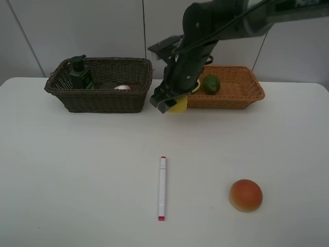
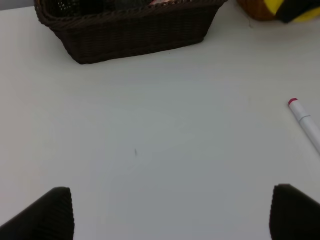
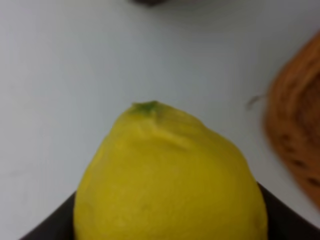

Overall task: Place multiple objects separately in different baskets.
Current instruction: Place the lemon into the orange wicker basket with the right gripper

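Yellow lemon [image 3: 170,175]: clamped between the two dark fingers of the right gripper [image 1: 170,102], jaws closed partway against its sides, green stem end pointing away from the wrist camera. Sat low at the near left corner of the light orange-tan basket [image 1: 241,98], by the gap toward the dark brown basket [image 1: 103,100]; could not tell whether resting on the white table [image 1: 77,180] or raised just off it. Inside the tan basket, a green lime [image 1: 211,84] just beside the arm. Inside the dark basket, a dark green pump bottle [image 1: 79,73] upright at the left end and a pale pink item [image 1: 122,88] low near the right end. Farther forward, well apart from both baskets, lay a white pink-tipped marker [image 1: 162,188] and, to its right, an orange-red peach [image 1: 245,195]. As for the left gripper [image 2: 172,215]: hung over bare table, jaws spread wide, gripped nothing.
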